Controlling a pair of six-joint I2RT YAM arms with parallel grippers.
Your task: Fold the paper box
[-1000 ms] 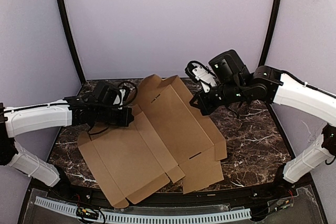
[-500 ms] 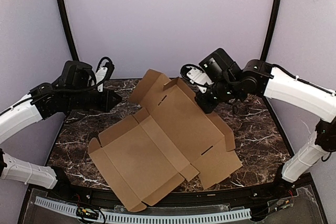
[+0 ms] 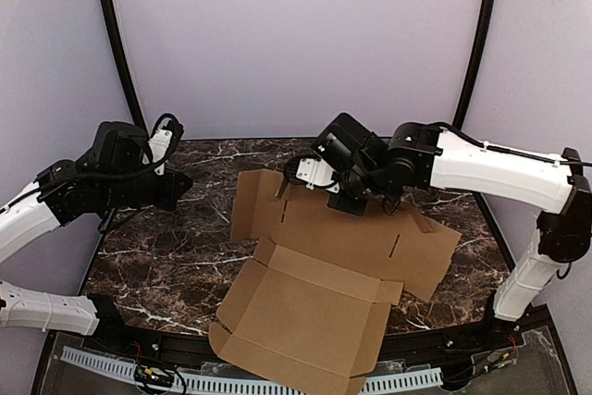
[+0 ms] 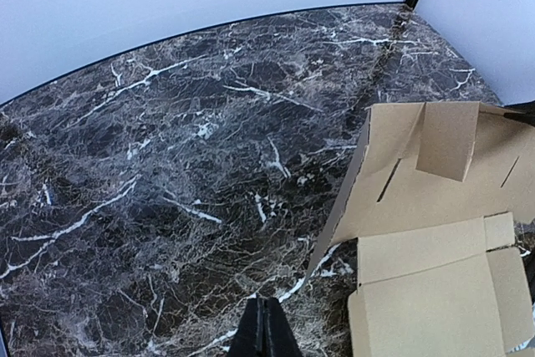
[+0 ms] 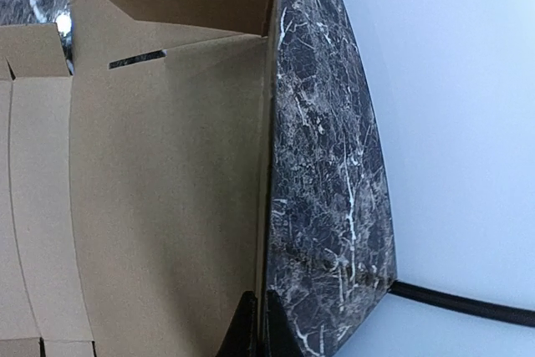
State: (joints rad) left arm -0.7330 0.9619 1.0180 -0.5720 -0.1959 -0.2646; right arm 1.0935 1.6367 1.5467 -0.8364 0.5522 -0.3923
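Here, right gripper (image 5: 257,325) pinches the paper box (image 3: 314,307) — left gripper (image 4: 263,334) pressed together, empty.

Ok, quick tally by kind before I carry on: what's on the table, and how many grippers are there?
paper box, brown cardboard, partly folded: 1
Grippers: 2 (left gripper shut and empty above the bare table; right gripper shut on the box's raised edge)
marble table: 1
Total: 4
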